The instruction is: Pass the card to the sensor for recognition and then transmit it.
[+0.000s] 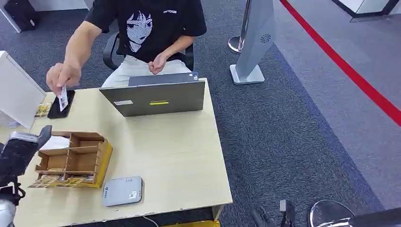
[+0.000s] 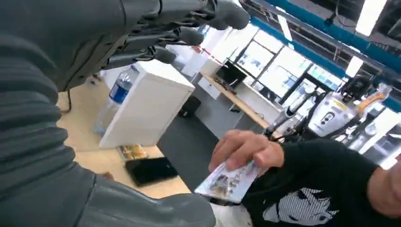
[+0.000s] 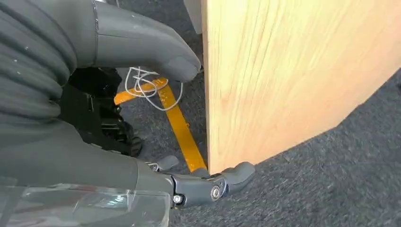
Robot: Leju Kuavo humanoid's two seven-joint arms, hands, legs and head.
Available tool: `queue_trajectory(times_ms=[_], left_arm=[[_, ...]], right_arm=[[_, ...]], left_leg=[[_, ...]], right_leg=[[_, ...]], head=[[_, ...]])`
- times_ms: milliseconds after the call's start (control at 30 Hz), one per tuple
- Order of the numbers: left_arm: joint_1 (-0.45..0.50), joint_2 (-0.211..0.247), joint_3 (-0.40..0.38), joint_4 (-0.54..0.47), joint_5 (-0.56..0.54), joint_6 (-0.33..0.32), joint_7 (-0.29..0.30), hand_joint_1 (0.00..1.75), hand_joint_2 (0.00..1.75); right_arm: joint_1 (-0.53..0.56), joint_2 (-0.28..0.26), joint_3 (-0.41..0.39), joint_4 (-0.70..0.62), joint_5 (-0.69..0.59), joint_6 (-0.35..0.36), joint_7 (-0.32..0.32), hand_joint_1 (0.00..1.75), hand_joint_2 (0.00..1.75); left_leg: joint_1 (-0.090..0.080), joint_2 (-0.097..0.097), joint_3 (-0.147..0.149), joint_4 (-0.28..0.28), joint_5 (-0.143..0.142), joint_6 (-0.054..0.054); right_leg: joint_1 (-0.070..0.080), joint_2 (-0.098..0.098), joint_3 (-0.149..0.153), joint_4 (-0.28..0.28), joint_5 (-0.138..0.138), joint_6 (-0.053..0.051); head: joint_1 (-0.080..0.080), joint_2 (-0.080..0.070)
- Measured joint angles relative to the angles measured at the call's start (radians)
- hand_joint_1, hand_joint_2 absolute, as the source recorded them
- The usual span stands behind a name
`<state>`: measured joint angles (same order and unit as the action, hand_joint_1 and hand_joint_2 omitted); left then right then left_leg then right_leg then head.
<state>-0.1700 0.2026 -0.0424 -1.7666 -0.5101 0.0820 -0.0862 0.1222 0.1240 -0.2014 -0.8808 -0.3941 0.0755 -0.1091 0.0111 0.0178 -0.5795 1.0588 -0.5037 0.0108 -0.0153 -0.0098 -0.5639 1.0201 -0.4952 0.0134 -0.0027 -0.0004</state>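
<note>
A seated person across the table holds the card (image 1: 63,98) in one hand, just above a black phone (image 1: 60,106). The left wrist view shows that card (image 2: 229,182) pinched in the person's fingers, apart from my own fingers (image 2: 189,35). My left hand (image 1: 19,153) is raised over the table's left edge, fingers apart and holding nothing. The grey sensor (image 1: 123,191) lies flat near the front edge. My right hand (image 1: 272,216) hangs below the table's front right corner, with thumb (image 3: 156,52) and fingers (image 3: 213,184) apart around nothing.
A wooden card box (image 1: 75,158) with several compartments stands right of my left hand. A grey laptop (image 1: 156,97) faces the person. A white box (image 1: 16,92) stands at far left. The table edge (image 3: 283,80) is close to my right hand.
</note>
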Motion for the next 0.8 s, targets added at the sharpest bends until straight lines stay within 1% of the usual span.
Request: queue_trajectory(times_ms=[267, 300, 333, 533, 667, 800], left_arm=[[-0.158, 0.093, -0.093, 0.093, -0.173, -0.019, 0.064, 0.0, 1.75], [-0.176, 0.103, -0.103, 0.103, -0.193, -0.02, 0.071, 1.26, 1.75], [-0.195, 0.116, -0.114, 0.115, -0.216, -0.021, 0.079, 1.75, 1.75], [-0.296, 0.187, -0.175, 0.181, -0.345, -0.03, 0.134, 1.75, 1.75], [-0.333, 0.218, -0.193, 0.209, -0.411, -0.031, 0.159, 1.75, 1.75], [-0.388, 0.256, -0.219, 0.251, -0.482, -0.032, 0.194, 1.75, 1.75]], right_arm=[[-0.023, -0.029, 0.09, 0.024, -0.048, -0.025, -0.02, 0.0, 1.75], [-0.026, -0.031, 0.1, 0.027, -0.05, -0.029, -0.021, 0.0, 1.75], [-0.029, -0.035, 0.112, 0.031, -0.056, -0.033, -0.023, 0.0, 1.75], [-0.046, -0.056, 0.18, 0.048, -0.089, -0.061, -0.04, 0.0, 1.75], [-0.052, -0.064, 0.21, 0.053, -0.104, -0.075, -0.05, 0.0, 1.75], [-0.063, -0.079, 0.25, 0.063, -0.123, -0.095, -0.058, 0.0, 1.75]], left_leg=[[0.0, 0.0, 0.0, 0.0, 0.001, 0.0], [0.0, 0.0, 0.0, 0.0, 0.001, 0.001], [0.0, 0.0, 0.0, 0.0, 0.001, 0.001], [0.0, 0.0, 0.0, 0.0, 0.002, 0.0], [0.0, 0.001, -0.001, 0.0, 0.002, -0.001], [0.001, 0.001, -0.002, 0.0, 0.003, -0.001]], right_leg=[[0.0, 0.001, 0.0, 0.0, 0.0, 0.0], [0.0, 0.001, 0.0, 0.0, 0.001, 0.0], [0.0, 0.001, 0.0, 0.0, 0.001, -0.001], [0.0, 0.001, -0.001, 0.001, 0.001, -0.001], [0.0, 0.002, -0.002, 0.001, 0.002, -0.001], [0.001, 0.002, -0.003, 0.002, 0.002, -0.001]], head=[[0.0, 0.0], [0.0, 0.0], [0.0, 0.0], [0.0, 0.0], [-0.002, 0.0], [0.001, 0.0]])
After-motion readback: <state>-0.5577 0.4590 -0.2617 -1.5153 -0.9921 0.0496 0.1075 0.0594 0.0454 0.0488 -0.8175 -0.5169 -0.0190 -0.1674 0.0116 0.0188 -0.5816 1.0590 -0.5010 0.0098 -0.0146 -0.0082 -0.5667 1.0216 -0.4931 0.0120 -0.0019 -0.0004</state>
